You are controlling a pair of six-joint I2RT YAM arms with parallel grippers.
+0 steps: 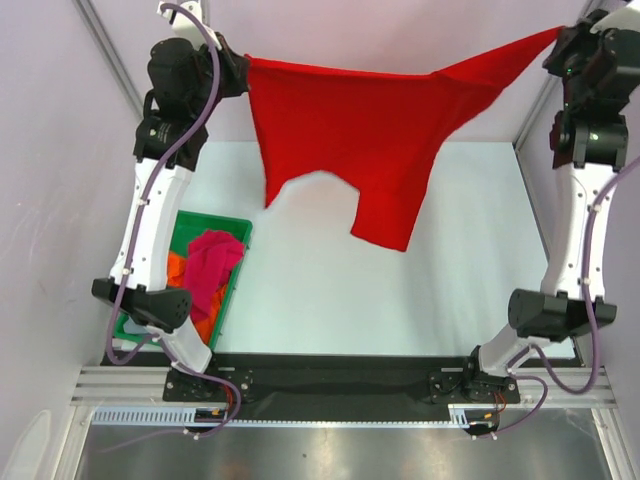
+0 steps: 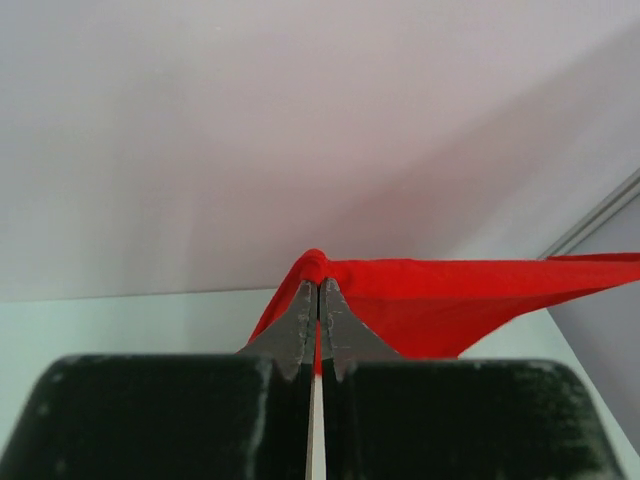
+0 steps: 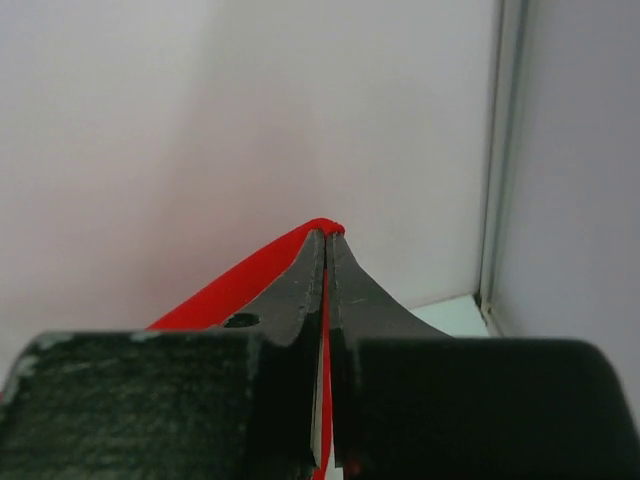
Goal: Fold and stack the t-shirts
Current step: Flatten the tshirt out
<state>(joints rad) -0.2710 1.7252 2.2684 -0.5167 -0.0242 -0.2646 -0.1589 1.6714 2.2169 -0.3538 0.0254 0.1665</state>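
- Top external view: the red t-shirt (image 1: 370, 130) hangs in the air over the tabletop (image 1: 330, 310), stretched between the two raised arms. Its lower edge droops in the middle.
- Only this view shows the whole garment and both grips at once. The left jaws hold its upper left corner, and the right jaws hold the upper right corner, which is drawn out to a point.
- From above I cannot tell whether the lowest part touches the tabletop.
- The same view alone shows the green tray (image 1: 214, 216) at the left of the tabletop, beside the left arm (image 1: 150, 210). In it a magenta-pink t-shirt (image 1: 212, 260) lies over an orange t-shirt (image 1: 178, 268).
- Left wrist view: the left jaws are closed, their tips pinching a fold of the red cloth. The cloth runs off to the right as a taut band.
- Right wrist view: the right jaws are clamped on a thin red edge. It shows between the fingers (image 3: 295, 290) and over their tips, then trails to the lower left. A metal post (image 3: 495, 150) stands at the right.
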